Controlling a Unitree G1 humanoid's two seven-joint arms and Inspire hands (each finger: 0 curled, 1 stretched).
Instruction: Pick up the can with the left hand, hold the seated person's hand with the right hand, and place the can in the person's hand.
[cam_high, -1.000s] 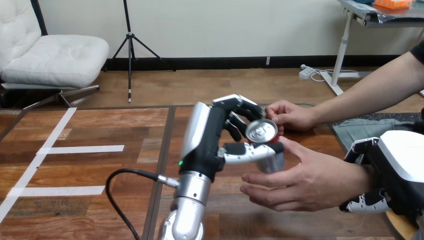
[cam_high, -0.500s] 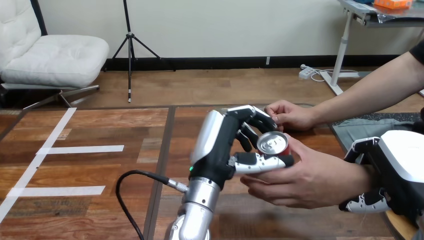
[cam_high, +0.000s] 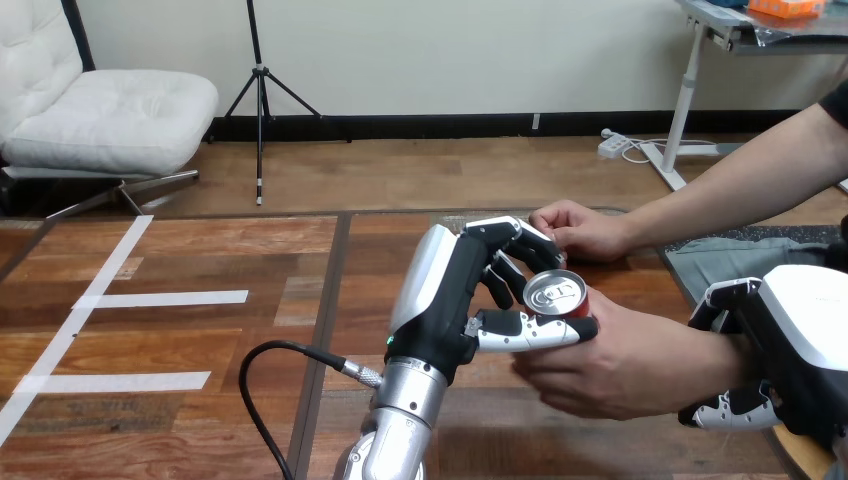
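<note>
The left robot hand (cam_high: 447, 300) is gripping the can (cam_high: 556, 293) and setting it upright into the person's hand (cam_high: 620, 365). The right robot hand (cam_high: 800, 330) is clasping the person's wrist (cam_high: 712, 355). Best now to be loosening the fingers slowly, only once the palm is bearing the can.

I can read no text, number or sign from here; the can (cam_high: 556, 293) shows me just a plain silver top and a red sliver of side.
</note>
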